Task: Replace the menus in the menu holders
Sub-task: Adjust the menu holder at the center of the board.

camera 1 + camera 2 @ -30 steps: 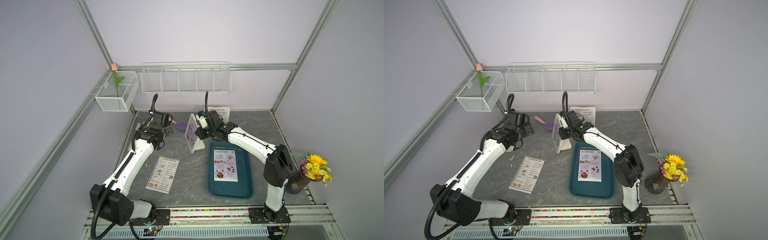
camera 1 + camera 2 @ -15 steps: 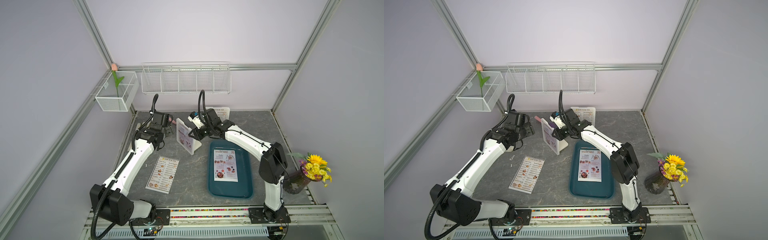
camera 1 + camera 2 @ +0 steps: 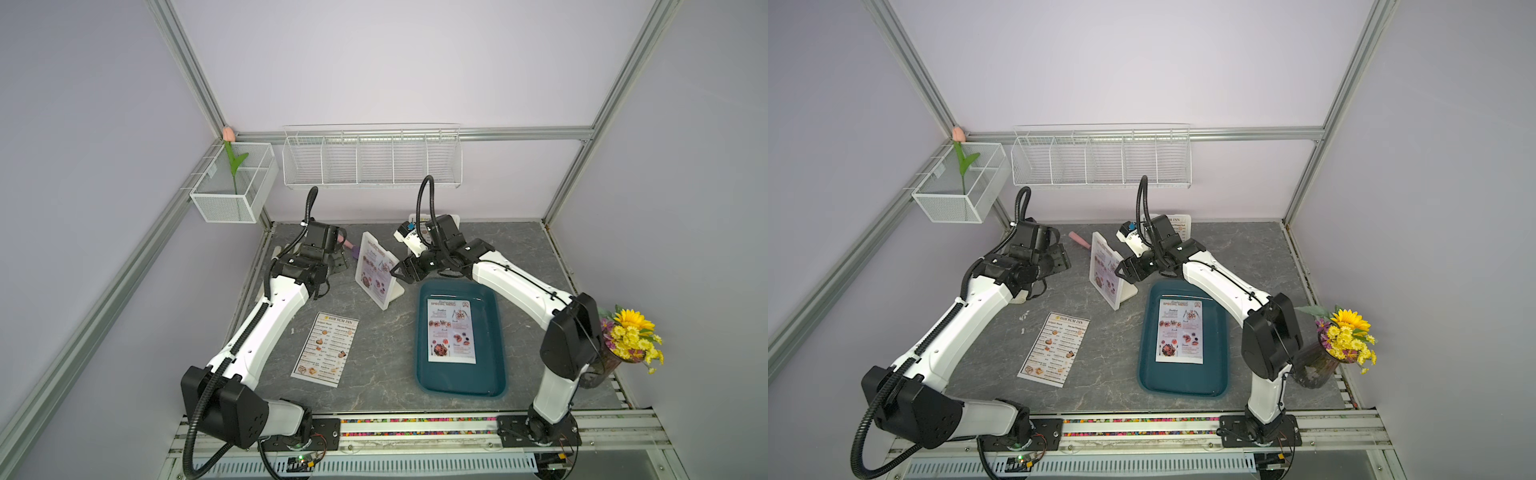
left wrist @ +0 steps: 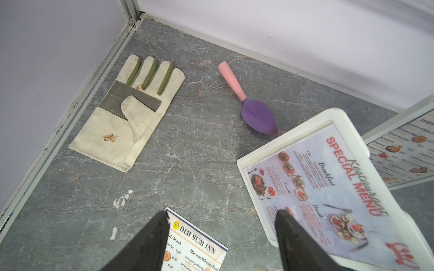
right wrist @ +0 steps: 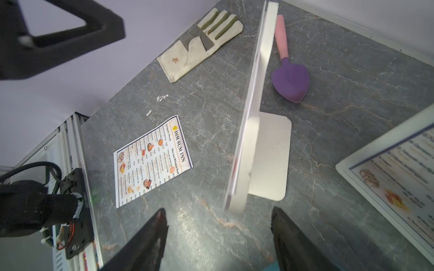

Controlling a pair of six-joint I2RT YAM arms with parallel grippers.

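Observation:
A white menu holder (image 3: 376, 270) (image 3: 1106, 270) stands upright mid-table with a red "SPECIAL MENU" sheet (image 4: 328, 183) in it. My right gripper (image 3: 397, 272) (image 5: 218, 211) is open just behind the holder's edge (image 5: 256, 93), with nothing between its fingers. My left gripper (image 3: 337, 262) (image 4: 220, 212) hangs open to the holder's left, also empty. A loose "DIM SUM INN" menu (image 3: 326, 349) (image 5: 152, 159) lies flat on the table. Another SPECIAL MENU sheet (image 3: 452, 330) lies in the teal tray (image 3: 461, 388). A second menu holder (image 3: 1177, 224) (image 5: 387, 183) with a DIM SUM INN sheet leans at the back wall.
A work glove (image 4: 131, 112) and a purple trowel with a pink handle (image 4: 256, 115) lie in the back left corner. A vase of yellow flowers (image 3: 627, 336) stands at the right edge. Wire baskets (image 3: 370, 158) hang on the back wall.
My right gripper carried the middle holder a little to the left, then opened and let go of it. The holder now stands on its own. The left arm has not moved.

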